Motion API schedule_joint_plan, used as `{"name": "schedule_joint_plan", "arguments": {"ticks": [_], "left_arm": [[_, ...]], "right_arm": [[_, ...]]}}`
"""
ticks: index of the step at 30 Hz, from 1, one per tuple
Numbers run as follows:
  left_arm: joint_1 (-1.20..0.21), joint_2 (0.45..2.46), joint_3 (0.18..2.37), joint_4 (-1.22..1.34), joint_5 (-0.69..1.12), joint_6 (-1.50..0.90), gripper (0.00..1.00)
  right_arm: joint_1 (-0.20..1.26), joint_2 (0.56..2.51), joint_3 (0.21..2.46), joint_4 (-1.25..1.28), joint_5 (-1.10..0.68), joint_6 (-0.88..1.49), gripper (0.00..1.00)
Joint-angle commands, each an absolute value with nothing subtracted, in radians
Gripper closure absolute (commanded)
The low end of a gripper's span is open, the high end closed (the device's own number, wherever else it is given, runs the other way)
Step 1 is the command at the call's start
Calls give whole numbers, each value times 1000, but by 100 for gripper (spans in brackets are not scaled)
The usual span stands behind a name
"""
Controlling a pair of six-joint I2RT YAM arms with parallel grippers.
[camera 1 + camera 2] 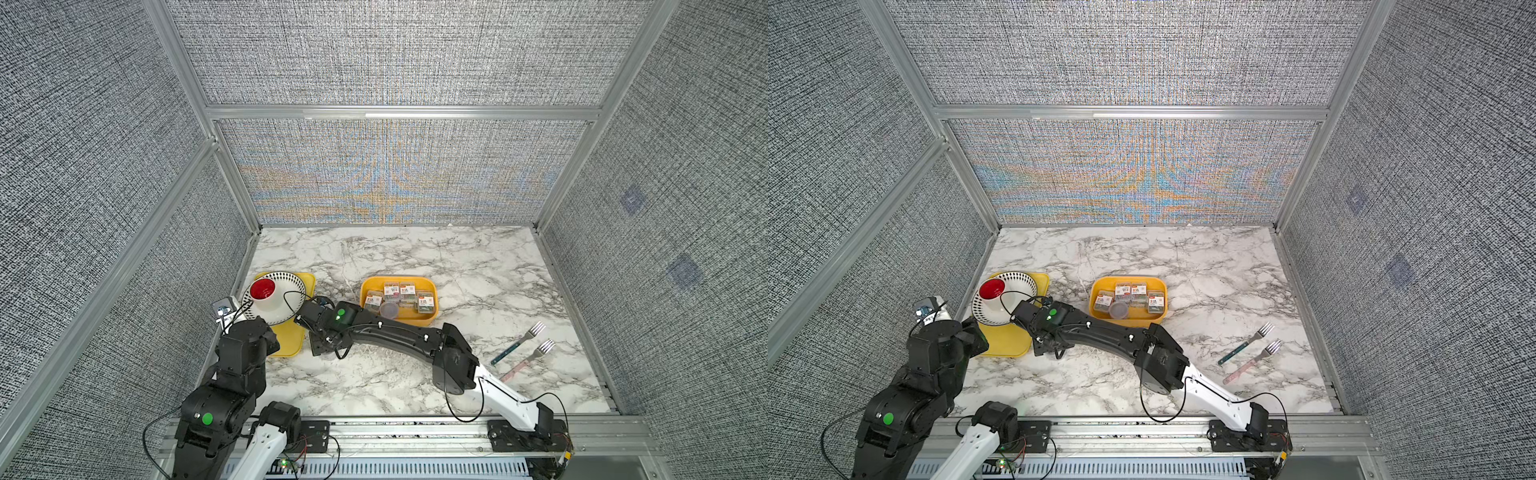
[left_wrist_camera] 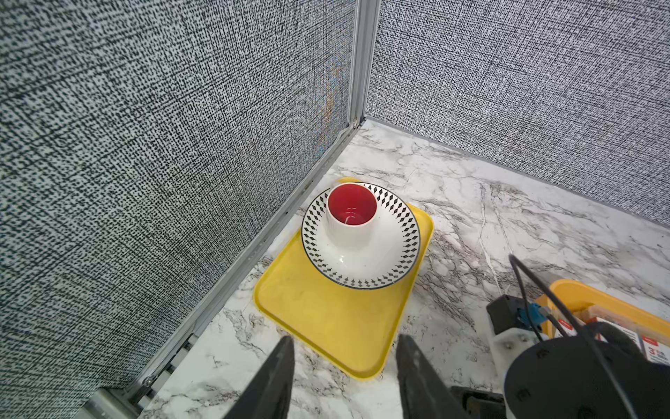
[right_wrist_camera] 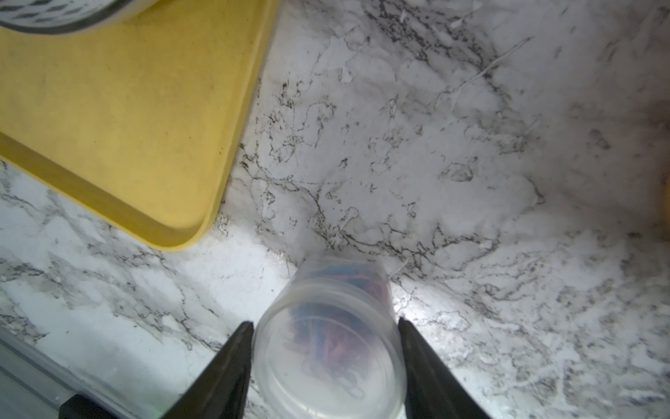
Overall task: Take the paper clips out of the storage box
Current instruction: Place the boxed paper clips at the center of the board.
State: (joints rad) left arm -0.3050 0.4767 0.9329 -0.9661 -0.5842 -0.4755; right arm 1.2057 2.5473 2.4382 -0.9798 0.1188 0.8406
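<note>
The deep yellow storage box (image 1: 399, 281) (image 1: 1128, 280) stands mid-table, and its corner (image 2: 580, 292) shows in the left wrist view. Inside lie several clear labelled cases of paper clips (image 1: 400, 291) (image 1: 1131, 291) and one round clear tub (image 1: 389, 309) (image 1: 1119, 310). My right gripper (image 3: 325, 324) is shut on a second round clear tub of coloured paper clips (image 3: 328, 348), just above the marble beside the flat tray's corner (image 3: 174, 232), left of the box. My left gripper (image 2: 344, 341) is open and empty, near the tray's front edge.
A flat yellow tray (image 1: 291, 343) (image 2: 326, 319) at the left wall carries a diamond-rimmed plate (image 2: 398, 254) with a red-lined white cup (image 2: 350, 217). Two forks (image 1: 524, 337) (image 1: 528, 360) lie at the right. The right arm (image 1: 395, 336) stretches across the front of the box.
</note>
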Motion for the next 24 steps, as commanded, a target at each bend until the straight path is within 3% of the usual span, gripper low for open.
{"name": "schedule_joint_plan", "arguments": {"ticks": [1,9,16,24], "left_arm": [[-304,476,931,-945,-602,-477,51],[-304,478,934,-946,-605,-480,51],[-304,510,985,-951,-607,-466,51],[-304,551,1030,-964,-582,-495,51]], "right_arm": [[1208,2553,2433,-971,121,855,35],[1210,2519,2434,-975,151,832,17],[1193,2375,2396,-971,221,818,14],[1124,2133,2150,-931,307,792,13]]}}
